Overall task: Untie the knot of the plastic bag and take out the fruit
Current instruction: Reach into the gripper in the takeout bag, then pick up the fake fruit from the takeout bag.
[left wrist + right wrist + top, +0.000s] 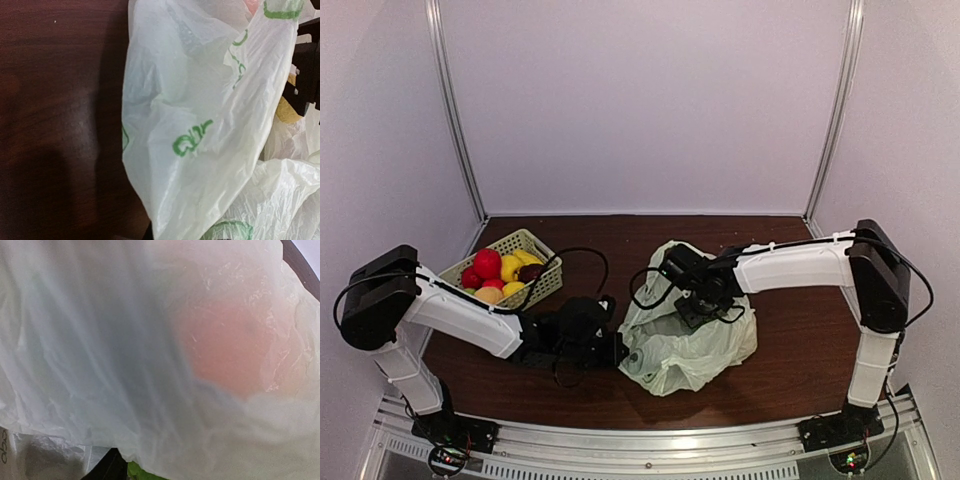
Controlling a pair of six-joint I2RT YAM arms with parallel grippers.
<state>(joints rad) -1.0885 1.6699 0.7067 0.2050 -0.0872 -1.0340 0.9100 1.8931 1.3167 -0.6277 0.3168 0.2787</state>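
Note:
The plastic bag (692, 335) lies crumpled mid-table, pale with green print. I cannot make out the knot. My left gripper (617, 348) is at the bag's left edge; in the left wrist view a fold of the bag (200, 130) runs down into its jaws, which look shut on it, with only a dark fingertip (148, 233) showing. My right gripper (706, 303) is in the bag's opening, its jaws covered by plastic (100, 350). A peach-coloured fruit (235, 340) shows through the film. A yellow fruit (286, 111) shows in the bag's opening.
A pale green slotted basket (546, 284) at the left rear holds red and yellow fruit. Dark wood table (55, 115) lies left of the bag. White walls close in the back and sides. Cables loop from both wrists near the bag.

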